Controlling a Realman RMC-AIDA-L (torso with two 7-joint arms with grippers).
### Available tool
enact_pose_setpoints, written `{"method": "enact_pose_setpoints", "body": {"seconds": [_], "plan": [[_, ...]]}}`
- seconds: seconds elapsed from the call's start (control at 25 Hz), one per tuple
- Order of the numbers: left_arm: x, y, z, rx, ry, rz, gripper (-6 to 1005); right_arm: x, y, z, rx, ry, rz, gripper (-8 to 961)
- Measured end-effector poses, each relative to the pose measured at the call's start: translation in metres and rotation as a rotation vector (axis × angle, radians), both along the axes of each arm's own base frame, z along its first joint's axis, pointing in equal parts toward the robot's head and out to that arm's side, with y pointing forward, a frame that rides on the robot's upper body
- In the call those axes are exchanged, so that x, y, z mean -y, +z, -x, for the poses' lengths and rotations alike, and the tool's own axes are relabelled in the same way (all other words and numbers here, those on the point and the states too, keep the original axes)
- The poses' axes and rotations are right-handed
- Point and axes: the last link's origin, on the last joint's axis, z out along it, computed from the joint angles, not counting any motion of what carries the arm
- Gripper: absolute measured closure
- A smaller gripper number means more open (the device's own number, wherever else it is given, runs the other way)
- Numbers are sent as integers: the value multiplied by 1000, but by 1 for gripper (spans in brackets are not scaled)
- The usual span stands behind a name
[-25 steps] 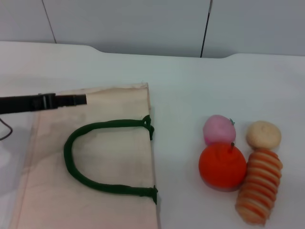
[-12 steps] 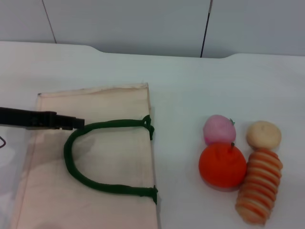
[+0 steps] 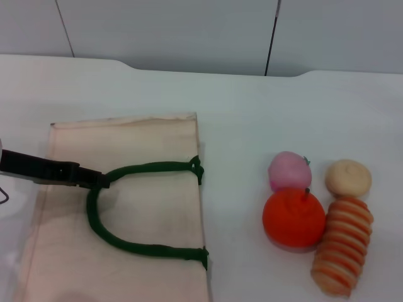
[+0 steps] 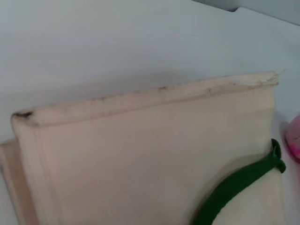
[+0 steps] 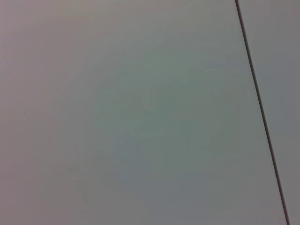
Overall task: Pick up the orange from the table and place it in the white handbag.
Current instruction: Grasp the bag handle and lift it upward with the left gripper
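The orange (image 3: 293,218), bright orange-red with a small dark stem, sits on the white table at the right. The white handbag (image 3: 151,145) lies flat at the left, with its dark green loop handle (image 3: 126,242) on top. My left gripper (image 3: 101,181) reaches in from the left, low over the bag, with its tip at the left bend of the handle. The left wrist view shows the bag's far edge (image 4: 140,150) and part of the handle (image 4: 234,185). The right gripper is out of view, and its wrist view shows only a grey wall.
A smaller pink round fruit (image 3: 288,170) touches the orange on its far side. A beige round item (image 3: 347,177) and an orange-and-cream striped roll (image 3: 343,245) lie right of the orange. The table's back edge meets a grey wall.
My left gripper has moved from the bag's far edge toward me, and its tip now meets the left bend of the green handle. The fruits have not moved.
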Motion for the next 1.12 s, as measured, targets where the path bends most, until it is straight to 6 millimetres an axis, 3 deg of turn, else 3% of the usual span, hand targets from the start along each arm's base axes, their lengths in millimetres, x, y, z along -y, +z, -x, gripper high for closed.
{"method": "enact_pose_setpoints", "body": {"seconds": [0.6,1.12], "plan": [[-4,-17,1,-73,35,88,491,-2,0,2,-1,4,0,74],[-12,-20,-3,-99,35,85,502,-2,0,2,-1,4,0,73]]}}
